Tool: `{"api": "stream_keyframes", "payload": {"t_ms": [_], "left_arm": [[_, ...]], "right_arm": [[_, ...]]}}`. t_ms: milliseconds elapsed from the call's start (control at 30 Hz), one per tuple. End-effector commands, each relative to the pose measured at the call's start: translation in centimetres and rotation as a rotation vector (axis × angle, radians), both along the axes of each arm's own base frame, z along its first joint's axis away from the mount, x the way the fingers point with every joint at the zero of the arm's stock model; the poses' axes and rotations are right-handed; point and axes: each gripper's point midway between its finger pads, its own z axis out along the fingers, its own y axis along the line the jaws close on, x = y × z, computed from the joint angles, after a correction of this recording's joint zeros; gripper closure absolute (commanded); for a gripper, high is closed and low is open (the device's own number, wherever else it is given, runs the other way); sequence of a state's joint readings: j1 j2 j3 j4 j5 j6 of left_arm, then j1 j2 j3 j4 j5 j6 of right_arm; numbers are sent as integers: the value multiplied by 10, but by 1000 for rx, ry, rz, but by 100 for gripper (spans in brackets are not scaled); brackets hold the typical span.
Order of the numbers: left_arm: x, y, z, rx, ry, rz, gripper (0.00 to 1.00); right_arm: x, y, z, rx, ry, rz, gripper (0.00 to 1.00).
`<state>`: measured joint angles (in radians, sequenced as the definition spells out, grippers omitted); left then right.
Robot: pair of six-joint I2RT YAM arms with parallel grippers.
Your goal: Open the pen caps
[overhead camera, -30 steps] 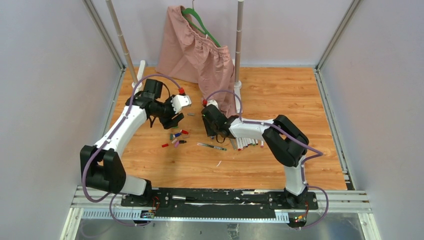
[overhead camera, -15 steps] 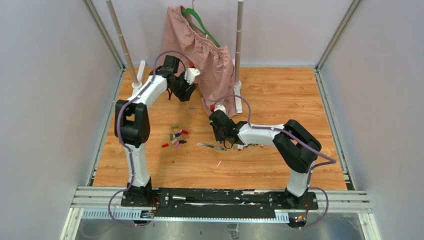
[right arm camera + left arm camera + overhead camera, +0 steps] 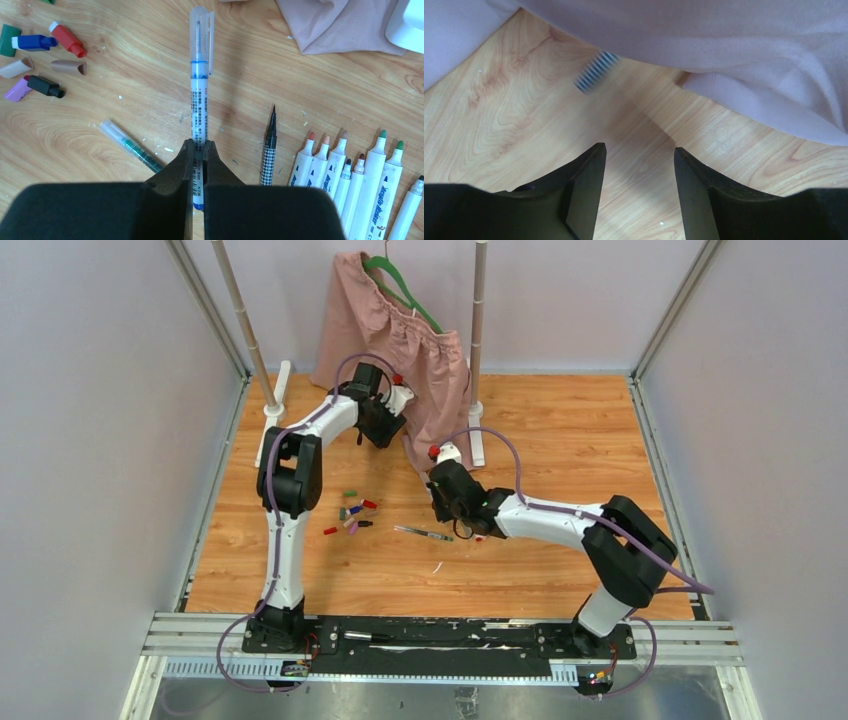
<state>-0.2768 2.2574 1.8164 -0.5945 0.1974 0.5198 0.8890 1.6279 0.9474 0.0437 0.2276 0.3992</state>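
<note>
Caps (image 3: 67,39) lie well left of right hand (image 3: 199,146) gripping pen (image 3: 200,100).

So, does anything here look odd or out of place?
Yes: a pink garment on a green hanger trails onto the table's far side, nothing to do with pens. The left end effector hangs open near its hem, away from the loose pen caps, while the right end effector grips a capped pen.

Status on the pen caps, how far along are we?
Done: the row of markers lies uncapped, with loose caps piled off to one side. In hand: right gripper shut on blue pen, clear cap still on; left gripper open, empty, near pink cloth. Left: that cap, possibly the green pen too.
</note>
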Motion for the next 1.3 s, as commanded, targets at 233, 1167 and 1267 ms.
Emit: {"api": "stream_keyframes", "payload": {"t_ms": [233,1167,1267], "left_arm": [[-15,-7,-3,-62,61,-52,45],[-169,29,113,-116,-125,-505,39],[-207,27,130,-101,-191,-671,32]], "right_arm": [[-11,0,11,8,-23,21,100],[-94,18,64,198,221,395,100],[-104,24,76,248,274,473,100]]}}
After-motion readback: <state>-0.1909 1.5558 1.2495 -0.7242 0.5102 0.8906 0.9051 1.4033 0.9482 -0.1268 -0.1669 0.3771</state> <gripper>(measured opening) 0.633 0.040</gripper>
